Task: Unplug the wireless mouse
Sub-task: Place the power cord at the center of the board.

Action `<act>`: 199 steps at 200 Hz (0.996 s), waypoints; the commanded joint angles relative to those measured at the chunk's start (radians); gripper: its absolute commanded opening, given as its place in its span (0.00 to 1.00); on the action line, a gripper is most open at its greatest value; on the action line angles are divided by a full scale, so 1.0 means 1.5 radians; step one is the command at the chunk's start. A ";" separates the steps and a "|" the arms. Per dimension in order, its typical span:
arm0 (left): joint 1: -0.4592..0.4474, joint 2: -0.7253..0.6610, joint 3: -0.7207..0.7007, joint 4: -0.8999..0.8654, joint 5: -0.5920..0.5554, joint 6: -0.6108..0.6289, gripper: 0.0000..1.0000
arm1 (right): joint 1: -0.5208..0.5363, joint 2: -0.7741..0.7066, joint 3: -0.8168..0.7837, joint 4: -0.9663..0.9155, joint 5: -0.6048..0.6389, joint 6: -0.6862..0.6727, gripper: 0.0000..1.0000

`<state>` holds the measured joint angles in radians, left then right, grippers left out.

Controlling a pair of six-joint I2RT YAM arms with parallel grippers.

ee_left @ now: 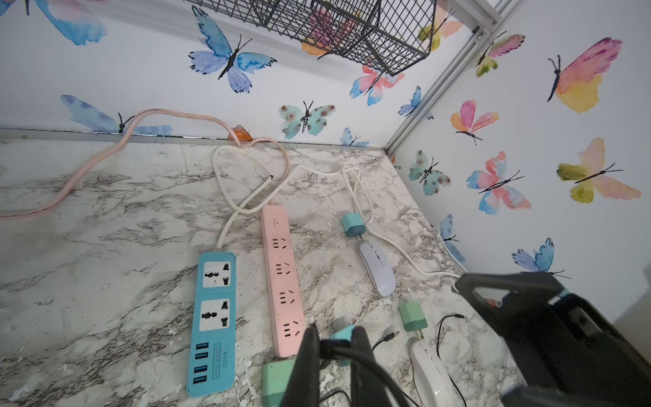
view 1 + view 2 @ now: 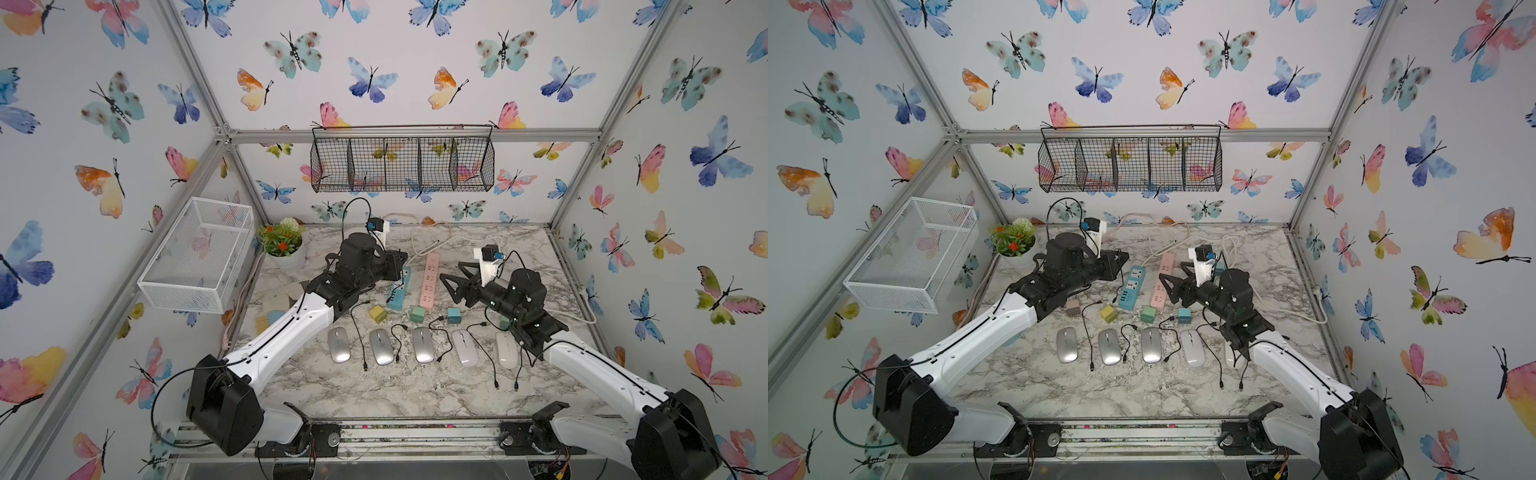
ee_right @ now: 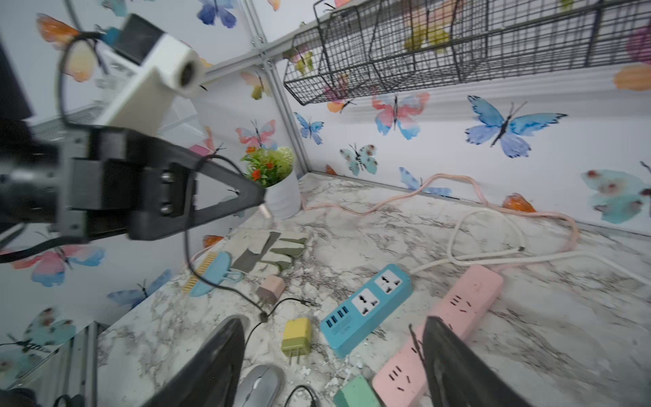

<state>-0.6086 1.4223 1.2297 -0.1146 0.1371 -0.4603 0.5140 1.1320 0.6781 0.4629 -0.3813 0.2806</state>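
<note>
Your left end effector [image 1: 334, 336], bottom centre of frame, is clamped tight on a black cable [image 1: 340, 348]. Your right end effector [image 3: 336, 322] stands wide apart, holding nothing, above the surface [image 3: 387, 229].

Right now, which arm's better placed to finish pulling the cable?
Left. The left gripper is shut on the cable, by the blue strip. The right gripper is open and holds nothing.
</note>
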 commanded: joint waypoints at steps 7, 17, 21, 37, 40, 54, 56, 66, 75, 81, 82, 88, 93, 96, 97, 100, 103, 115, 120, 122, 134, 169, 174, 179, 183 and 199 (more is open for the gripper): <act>0.000 0.037 0.051 -0.020 0.037 -0.022 0.00 | 0.031 -0.005 -0.006 0.097 -0.051 0.009 0.77; -0.002 0.043 0.060 -0.017 0.043 -0.028 0.00 | 0.043 0.003 -0.003 0.098 -0.049 0.003 0.77; -0.004 0.045 0.062 -0.016 0.044 -0.030 0.00 | 0.045 0.008 0.000 0.096 -0.049 -0.002 0.77; -0.011 0.047 0.072 -0.014 0.044 -0.030 0.00 | 0.056 0.031 0.015 0.090 -0.046 -0.017 0.76; -0.012 0.047 0.073 -0.015 0.044 -0.031 0.00 | 0.058 0.036 0.018 0.090 -0.047 -0.020 0.76; -0.016 0.047 0.078 -0.015 0.046 -0.031 0.00 | 0.063 0.061 0.038 0.092 -0.058 -0.028 0.75; -0.017 0.047 0.079 -0.015 0.045 -0.030 0.00 | 0.064 0.065 0.040 0.092 -0.060 -0.029 0.75; -0.018 0.045 0.080 -0.016 0.047 -0.029 0.00 | 0.069 0.082 0.057 0.093 -0.068 -0.034 0.74; -0.019 0.044 0.080 -0.016 0.044 -0.028 0.00 | 0.074 0.096 0.068 0.094 -0.071 -0.038 0.74; -0.019 0.043 0.080 -0.018 0.044 -0.027 0.00 | 0.078 0.104 0.074 0.096 -0.069 -0.039 0.73; -0.019 0.044 0.080 -0.018 0.043 -0.027 0.00 | 0.078 0.105 0.075 0.096 -0.069 -0.039 0.72; -0.019 0.043 0.079 -0.020 0.044 -0.027 0.00 | 0.080 0.112 0.079 0.099 -0.070 -0.041 0.72; -0.019 0.041 0.079 -0.020 0.044 -0.026 0.00 | 0.082 0.118 0.082 0.101 -0.069 -0.041 0.71; -0.019 0.040 0.079 -0.020 0.043 -0.026 0.00 | 0.084 0.121 0.083 0.103 -0.069 -0.040 0.71; -0.019 0.040 0.079 -0.020 0.043 -0.026 0.00 | 0.084 0.121 0.083 0.103 -0.068 -0.039 0.71; -0.019 0.040 0.079 -0.020 0.045 -0.026 0.00 | 0.085 0.124 0.085 0.104 -0.069 -0.040 0.70; -0.019 0.040 0.078 -0.021 0.044 -0.026 0.00 | 0.086 0.126 0.087 0.106 -0.069 -0.039 0.70; -0.019 0.039 0.077 -0.023 0.045 -0.025 0.00 | 0.088 0.136 0.093 0.109 -0.071 -0.036 0.67; -0.019 0.039 0.076 -0.025 0.046 -0.025 0.00 | 0.088 0.140 0.095 0.110 -0.071 -0.035 0.65; -0.019 0.039 0.076 -0.025 0.045 -0.025 0.00 | 0.089 0.142 0.097 0.111 -0.071 -0.035 0.65; -0.019 0.036 0.075 -0.025 0.045 -0.024 0.00 | 0.091 0.153 0.104 0.112 -0.074 -0.033 0.59; -0.019 0.029 0.075 -0.027 0.042 -0.020 0.00 | 0.105 0.180 0.118 0.120 -0.081 -0.026 0.44; -0.019 0.028 0.074 -0.027 0.041 -0.019 0.00 | 0.107 0.182 0.119 0.121 -0.081 -0.026 0.42; -0.019 0.027 0.074 -0.028 0.041 -0.018 0.00 | 0.109 0.183 0.119 0.120 -0.080 -0.025 0.40; -0.019 0.026 0.074 -0.028 0.040 -0.018 0.00 | 0.110 0.184 0.120 0.121 -0.079 -0.025 0.38; -0.019 0.026 0.073 -0.031 0.039 -0.016 0.00 | 0.115 0.185 0.121 0.119 -0.073 -0.025 0.30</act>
<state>-0.6353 1.4944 1.3331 -0.1413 0.1925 -0.4976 0.6720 1.4048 0.8299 0.6144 -0.4801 0.2413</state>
